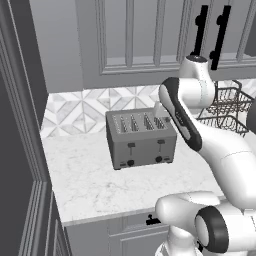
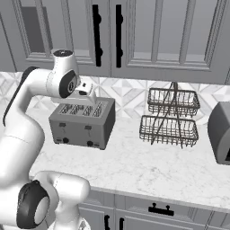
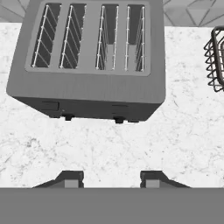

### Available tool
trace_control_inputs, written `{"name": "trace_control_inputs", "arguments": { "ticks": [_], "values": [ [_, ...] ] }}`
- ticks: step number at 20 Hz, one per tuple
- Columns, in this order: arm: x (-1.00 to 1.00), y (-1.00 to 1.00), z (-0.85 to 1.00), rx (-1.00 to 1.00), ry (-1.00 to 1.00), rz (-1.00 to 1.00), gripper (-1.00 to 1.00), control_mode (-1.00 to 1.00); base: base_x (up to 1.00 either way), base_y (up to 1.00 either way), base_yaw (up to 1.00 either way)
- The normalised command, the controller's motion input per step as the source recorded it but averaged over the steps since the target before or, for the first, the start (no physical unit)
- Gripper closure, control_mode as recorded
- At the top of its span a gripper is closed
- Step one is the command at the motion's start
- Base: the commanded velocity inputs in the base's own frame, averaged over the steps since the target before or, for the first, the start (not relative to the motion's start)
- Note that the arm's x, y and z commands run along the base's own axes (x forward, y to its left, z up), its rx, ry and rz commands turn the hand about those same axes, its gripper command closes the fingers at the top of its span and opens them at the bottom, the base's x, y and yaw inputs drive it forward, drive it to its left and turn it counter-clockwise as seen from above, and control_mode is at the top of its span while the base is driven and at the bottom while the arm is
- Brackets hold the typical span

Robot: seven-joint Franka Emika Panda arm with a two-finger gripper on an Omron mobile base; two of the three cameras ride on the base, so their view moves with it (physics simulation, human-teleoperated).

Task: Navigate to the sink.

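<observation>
I have no sink in front of me from this spot, so I judge it lies somewhere off along the counter and the base has driving left to do before the task can count as done. What sits ahead instead is a stretch of white marbled countertop (image 2: 148, 166) with a grey four-slot toaster (image 1: 141, 139) standing near the patterned tile backsplash (image 1: 85, 107), its levers and knobs facing out toward me, which is how a person would leave it for use. To the right of it, well apart, a two-tier wire basket rack (image 2: 170, 117) stands against the same backsplash, and at the far right edge of the right base view a rounded grey appliance (image 2: 220, 132) is cut off, so I cannot name it. Grey upper cabinets with black bar handles (image 2: 96, 33) hang above, and drawer fronts with a black pull (image 2: 161, 210) run below the counter edge. My arm is folded up and tucked close over the base, with the gripper (image 3: 111, 178) hanging above the counter in front of the toaster and looking down on its slots; I read that as a carrying posture, kept clear of the counter things while the base travels. The two fingertips (image 3: 70, 179) stand apart with bare counter showing between them, holding nothing, which suits a task that only asks me to drive.
</observation>
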Motion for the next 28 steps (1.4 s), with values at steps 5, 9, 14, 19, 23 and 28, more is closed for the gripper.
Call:
{"name": "trace_control_inputs", "arguments": {
  "ticks": [5,9,14,19,23,28],
  "values": [
    [-0.61,0.00,0.00,0.00,-0.04,0.00,-1.00,-1.00,0.00,0.00,0.00],
    [-1.00,-0.11,0.00,0.00,-0.13,-0.01,-1.00,-1.00,0.00,0.00,0.00],
    [-0.99,-0.01,0.35,0.00,-0.02,0.00,-1.00,-1.00,0.00,0.00,0.00],
    [-0.56,0.00,0.51,0.00,0.00,0.00,-1.00,-1.00,0.00,0.00,0.00],
    [-0.32,-0.05,0.52,0.00,0.00,0.00,-1.00,-1.00,0.00,0.00,0.00],
    [-0.30,-0.05,0.47,0.00,0.01,0.00,-1.00,-1.00,0.00,0.00,0.00]
  ]
}}
